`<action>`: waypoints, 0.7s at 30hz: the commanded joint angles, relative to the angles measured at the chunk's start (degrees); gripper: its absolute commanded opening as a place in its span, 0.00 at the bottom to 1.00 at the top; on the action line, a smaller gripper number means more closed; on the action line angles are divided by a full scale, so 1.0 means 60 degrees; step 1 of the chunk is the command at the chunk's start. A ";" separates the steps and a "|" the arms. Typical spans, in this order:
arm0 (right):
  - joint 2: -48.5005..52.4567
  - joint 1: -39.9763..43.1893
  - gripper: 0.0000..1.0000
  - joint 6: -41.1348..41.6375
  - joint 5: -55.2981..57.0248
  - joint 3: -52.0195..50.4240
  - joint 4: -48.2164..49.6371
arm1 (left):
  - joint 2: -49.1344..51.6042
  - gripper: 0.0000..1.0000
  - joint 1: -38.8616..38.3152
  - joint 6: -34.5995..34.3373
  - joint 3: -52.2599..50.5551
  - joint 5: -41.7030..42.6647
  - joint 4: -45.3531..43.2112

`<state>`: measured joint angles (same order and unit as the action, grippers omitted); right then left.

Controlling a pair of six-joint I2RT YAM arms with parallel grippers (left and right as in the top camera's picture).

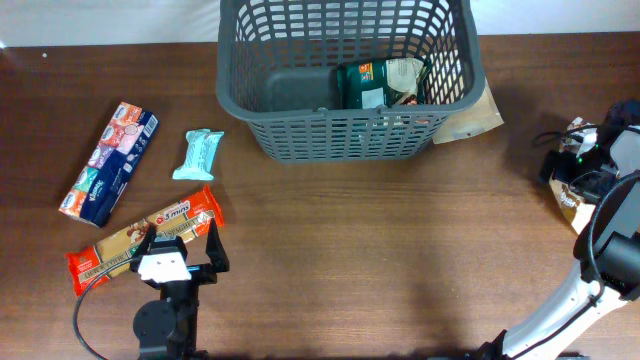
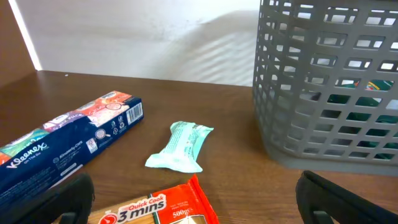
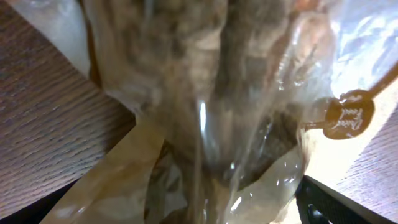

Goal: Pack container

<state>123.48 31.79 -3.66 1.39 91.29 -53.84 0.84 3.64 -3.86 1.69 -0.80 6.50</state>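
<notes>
The container [image 1: 345, 75], a dark grey lattice basket, stands at the back centre with a green pack [image 1: 375, 85] inside. In the left wrist view the container [image 2: 329, 87] rises at the right. My left gripper [image 1: 182, 250] is open high over a red pasta pack [image 1: 140, 240], whose end [image 2: 161, 208] lies between the black fingers [image 2: 74, 196]. My right gripper [image 1: 570, 170] at the far right edge is open and straddles a clear cellophane bag [image 3: 205, 93] of brown contents, one finger [image 3: 336, 202] showing beside it.
A blue Kleenex pack [image 1: 110, 162] and a teal snack bar [image 1: 198, 153] lie left of the container, both also in the left wrist view as Kleenex pack [image 2: 62, 140] and bar [image 2: 180, 146]. A brown-and-clear bag [image 1: 472, 115] lies against the container's right side.
</notes>
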 commanded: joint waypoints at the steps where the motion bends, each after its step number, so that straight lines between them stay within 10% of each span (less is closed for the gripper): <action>1: -0.0215 0.0025 0.99 -0.0076 -0.0368 -0.0146 0.0047 | -0.0091 0.99 -0.0022 0.0153 -0.0051 0.0098 0.0000; 5: -0.0215 0.0025 0.76 -0.0076 -0.0645 -0.0146 0.0058 | -0.0091 0.99 -0.0022 0.0153 -0.0051 0.0098 0.0000; 6: -0.0215 0.0025 0.40 -0.0069 -0.0670 -0.0146 0.0062 | -0.0091 0.99 -0.0022 0.0153 -0.0051 0.0098 -0.0004; 8: -0.0215 0.0025 0.08 -0.0069 -0.0667 -0.0146 0.0055 | -0.0091 0.99 -0.0022 0.0153 -0.0051 0.0098 0.0000; 21: -0.0317 -0.0047 0.04 -0.0069 -0.1486 0.0408 -0.0430 | -0.0091 0.99 -0.0022 0.0153 -0.0051 0.0098 0.0000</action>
<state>122.04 31.79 -4.05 -4.19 91.59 -55.09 0.84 3.64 -3.86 1.69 -0.80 6.48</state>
